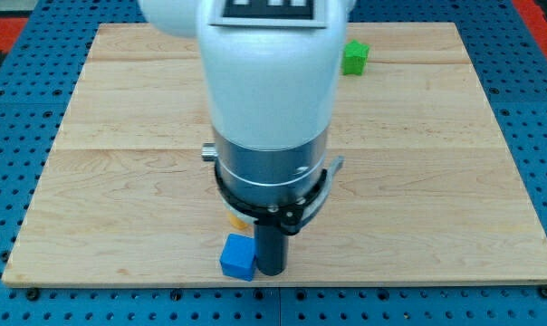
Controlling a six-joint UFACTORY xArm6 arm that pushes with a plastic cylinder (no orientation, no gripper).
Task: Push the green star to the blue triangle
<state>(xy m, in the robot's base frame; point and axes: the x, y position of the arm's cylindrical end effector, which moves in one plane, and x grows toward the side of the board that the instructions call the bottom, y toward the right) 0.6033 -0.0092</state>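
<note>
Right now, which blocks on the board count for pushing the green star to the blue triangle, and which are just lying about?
For the job:
- green block, top of the board, shape unclear
- blue triangle, not in sight
- my tip, just to the blue cube's right

Lying about:
- blue cube, near the bottom edge
- yellow-orange block, mostly hidden behind the arm

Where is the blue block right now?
The blue block sits near the board's bottom edge, left of centre, directly left of my tip, which looks to be touching it.

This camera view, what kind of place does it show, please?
Probably a robotics lab bench: a wooden board lies on a blue perforated base, and my tip sits beside a blue block, a green block farther off.
</note>
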